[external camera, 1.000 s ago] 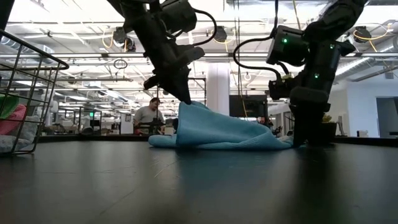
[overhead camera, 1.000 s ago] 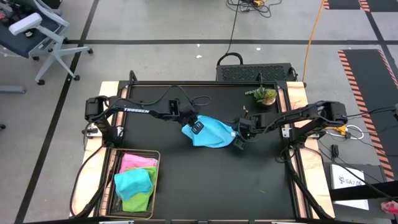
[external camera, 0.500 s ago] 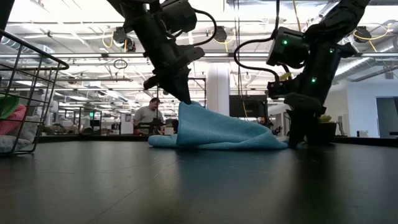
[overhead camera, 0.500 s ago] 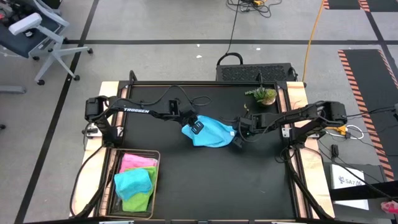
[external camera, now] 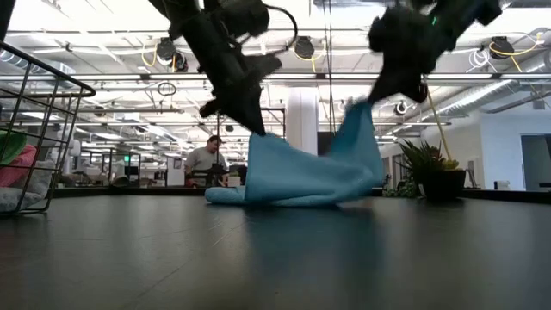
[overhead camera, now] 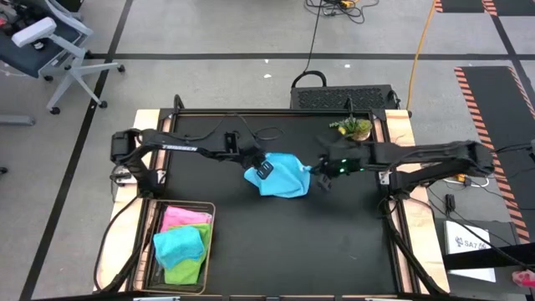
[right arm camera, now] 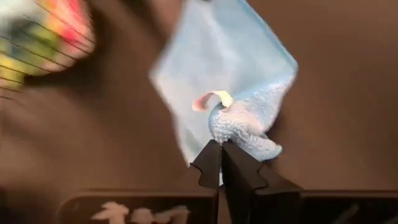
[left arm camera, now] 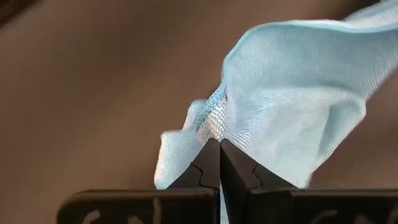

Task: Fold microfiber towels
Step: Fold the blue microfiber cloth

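Observation:
A light blue microfiber towel (overhead camera: pixel 281 175) lies mid-table, held up at two points between my grippers. My left gripper (external camera: pixel 257 131) is shut on its left upper part and my right gripper (external camera: pixel 362 101) is shut on its right corner, higher up. The cloth sags between them (external camera: pixel 303 169), and its lower fold (external camera: pixel 231 196) rests on the table. In the right wrist view a small tag (right arm camera: pixel 211 99) shows near the held corner. Pink, teal and green towels lie in the wire basket (overhead camera: pixel 207 251). My left gripper pinches an edge of the towel (left arm camera: pixel 214 124) between its two fingers, slanting down from the table's left. The cloth hangs below the fingers. My right gripper pinches a bunched corner of the towel (right arm camera: pixel 241 132) between its fingers, slanting down from the table's right. That corner is lifted clear of the table.
The wire basket stands at the near left corner of the table. A small potted plant (overhead camera: pixel 355 127) stands at the far right, close behind my right arm. The dark table top (overhead camera: pixel 334 242) lies bare in front of the towel.
My right gripper has shut on the towel's right corner and risen, tipping up toward level. That corner has come off the table and stands higher than the left hold; the left part and the lower fold have stayed put.

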